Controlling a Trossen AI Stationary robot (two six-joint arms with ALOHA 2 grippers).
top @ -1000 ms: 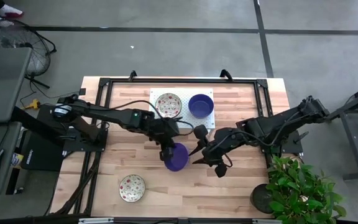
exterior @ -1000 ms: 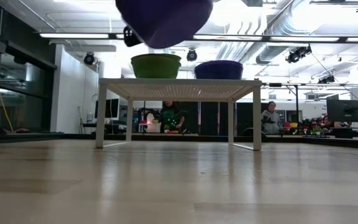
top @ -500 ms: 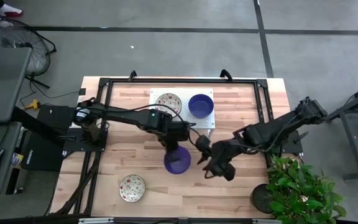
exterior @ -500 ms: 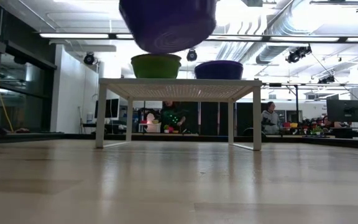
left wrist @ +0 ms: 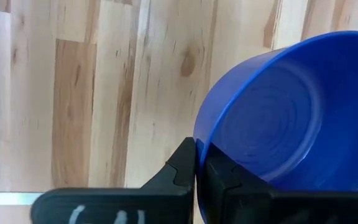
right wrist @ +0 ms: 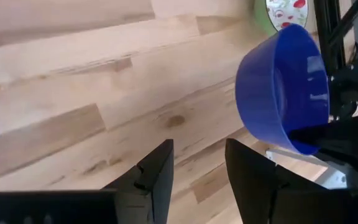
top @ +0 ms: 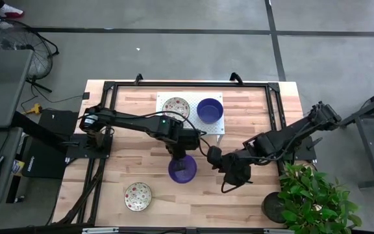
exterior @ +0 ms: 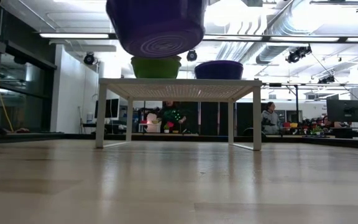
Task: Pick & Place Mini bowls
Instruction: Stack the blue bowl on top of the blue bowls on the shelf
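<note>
A deep blue mini bowl is pinched by its rim in the closed left gripper and held clear above the wooden table, its top cut off in the low view. The right gripper is seen just beside it, fingers parted and empty. A patterned bowl and a second blue bowl are shown on the white rack; another patterned bowl is seen near the table's front edge.

Blue bowl airborne, pinched at rim; others upright.
</note>
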